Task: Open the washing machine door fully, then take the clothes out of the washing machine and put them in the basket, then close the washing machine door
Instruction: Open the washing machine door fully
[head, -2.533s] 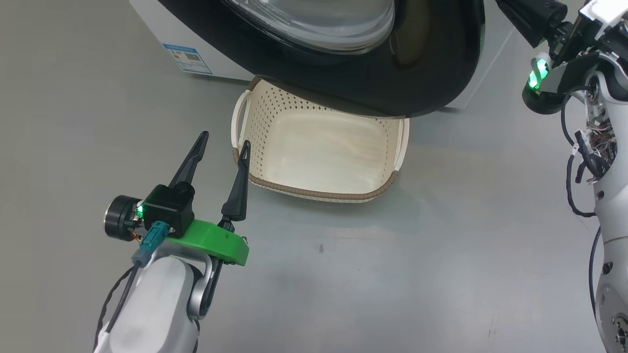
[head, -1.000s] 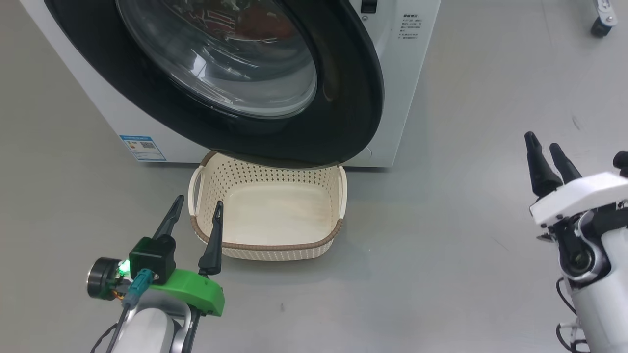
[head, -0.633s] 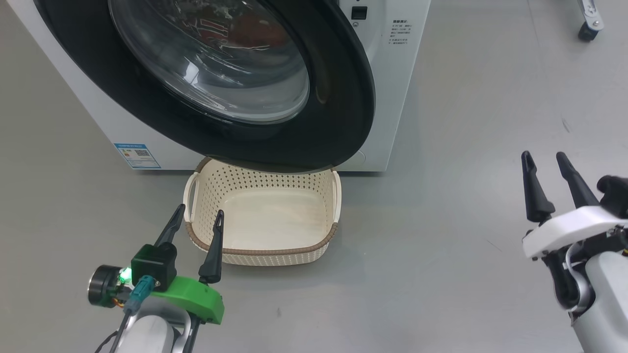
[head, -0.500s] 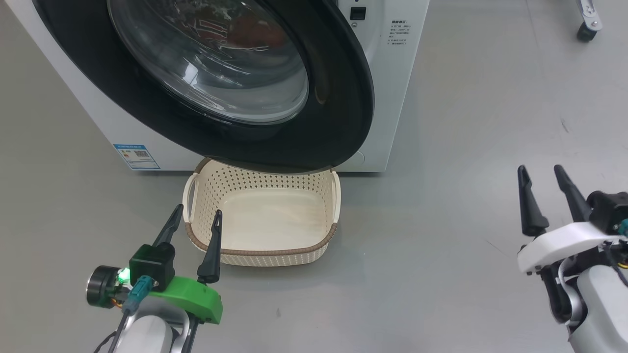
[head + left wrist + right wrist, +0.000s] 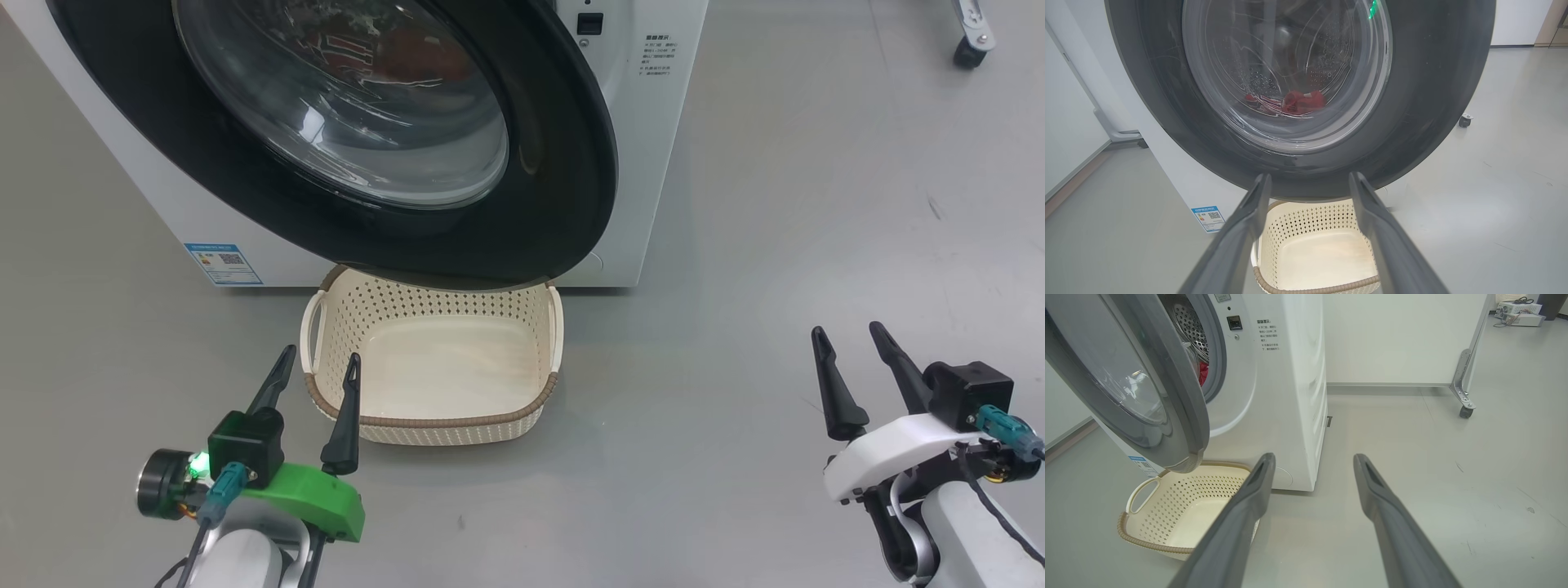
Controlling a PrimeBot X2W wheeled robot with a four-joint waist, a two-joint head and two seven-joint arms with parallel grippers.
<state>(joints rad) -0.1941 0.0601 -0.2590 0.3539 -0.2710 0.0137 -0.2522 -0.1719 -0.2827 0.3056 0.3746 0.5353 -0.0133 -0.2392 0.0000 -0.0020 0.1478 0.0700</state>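
The white washing machine stands ahead with the washing machine door ajar, its black rim hanging over the basket. In the right wrist view a gap shows between the door and the drum. Red clothes lie inside, seen through the window, with a red patch of clothes in the gap. My left gripper is open at the basket's near left corner, holding nothing. My right gripper is open over bare floor, far right of the basket, also holding nothing.
A blue label sits low on the machine's front. A white wheeled partition stands behind the machine, its caster on the floor to the right. Grey floor stretches between the basket and my right arm.
The head view has pulled back and tilted up from the door. My right arm has come down from high at the right to the lower right. The left gripper has barely moved.
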